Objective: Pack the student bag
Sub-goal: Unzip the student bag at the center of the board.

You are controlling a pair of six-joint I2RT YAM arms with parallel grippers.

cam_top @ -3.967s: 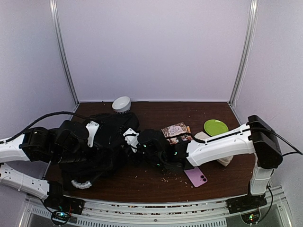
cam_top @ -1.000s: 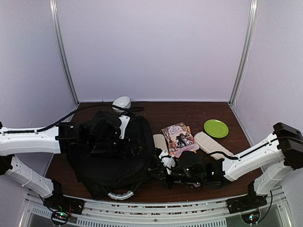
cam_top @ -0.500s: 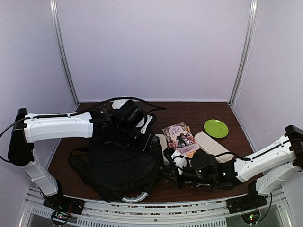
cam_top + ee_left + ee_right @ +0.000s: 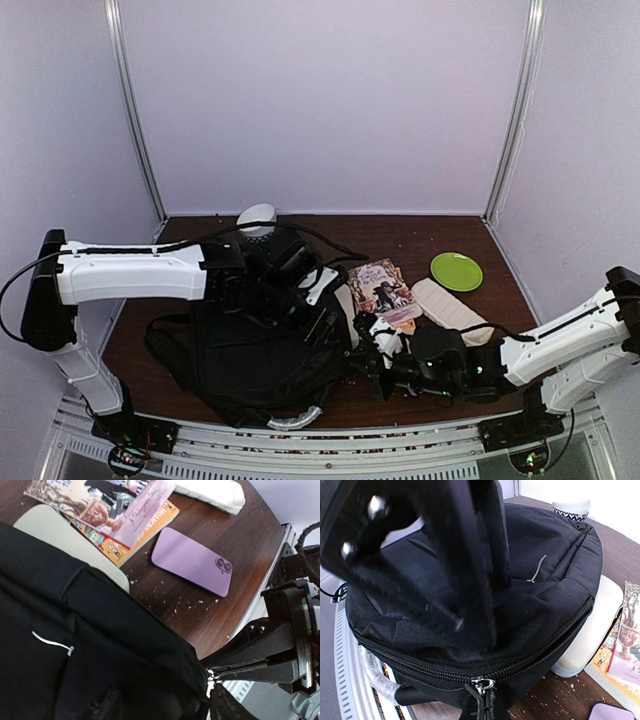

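Zipper edge (image 4: 530, 661) of the student bag (image 4: 250, 345) sits pinched in your right claw (image 4: 208, 673); your left claw's (image 4: 325, 305) state you cannot tell.

The black fabric student bag (image 4: 250, 350), bunched at the left rear four seconds ago, now lies spread out nearer the front edge; its grey-white curved handle (image 4: 295, 420) has travelled rightward along that edge; the left gripper (image 4: 325, 312), earlier folded low at the left, has swung across to the bag's right side; the right gripper (image 4: 372, 362) has dropped from mid-table to the bag's near right corner; its arm now hides the flat lilac phone (image 4: 192, 562) from above.
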